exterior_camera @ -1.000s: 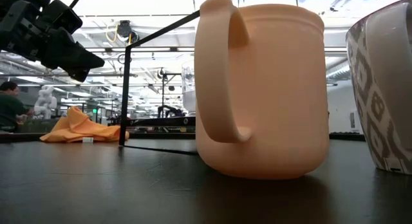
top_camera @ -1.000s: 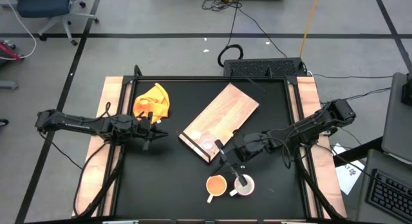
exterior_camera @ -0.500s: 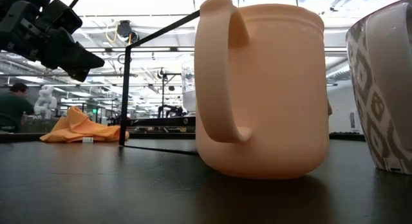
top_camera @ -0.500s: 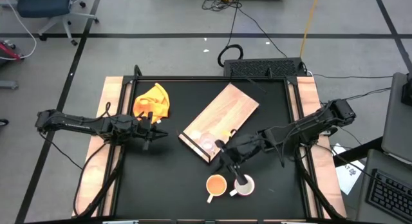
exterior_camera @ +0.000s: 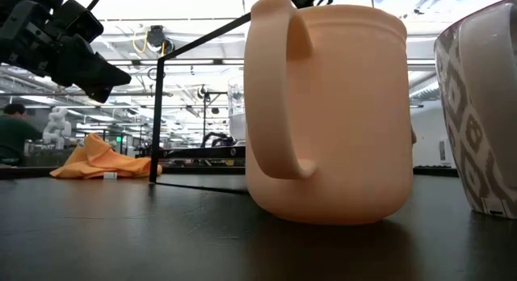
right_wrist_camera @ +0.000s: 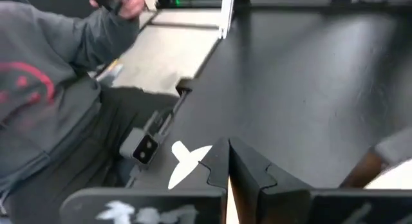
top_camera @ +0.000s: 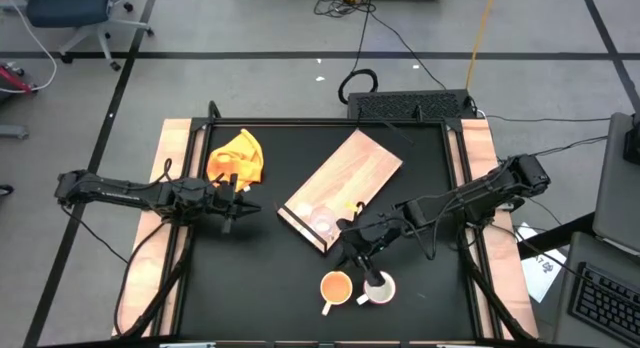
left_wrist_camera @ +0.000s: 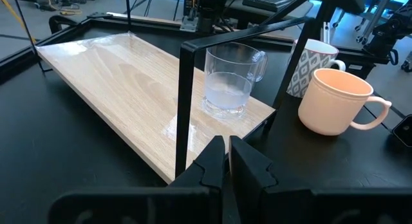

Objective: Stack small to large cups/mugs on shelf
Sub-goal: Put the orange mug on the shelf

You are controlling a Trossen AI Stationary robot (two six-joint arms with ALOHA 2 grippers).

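- The wooden shelf board lay slantwise on the black tabletop, and serves here as the landmark.
- The clear glass cup stood upright on the shelf board, near the end with the dark strip; the left wrist view showed it close to that end's edge, with a small handle on its side.
- The yellow-orange mug stood on the tabletop off the shelf board, beyond its dark-strip end, handle pointing away from the board.
- The white mug, with a grey pattern, stood just beside the yellow-orange mug on the same side of the board; in the low view the two sat close together, a narrow gap showing between them.
- The right gripper hung between the shelf board's dark-strip end and the two mugs, its fingers pressed together and holding nothing.
- The left gripper waited well away from the shelf board's long side, its fingers nearly together, a thin slit between them, with nothing in them.
- A yellow cloth lay crumpled on the tabletop, apart from the shelf board and near the left gripper.
- A person in a grey sleeve showed beyond the table edge in the right wrist view.
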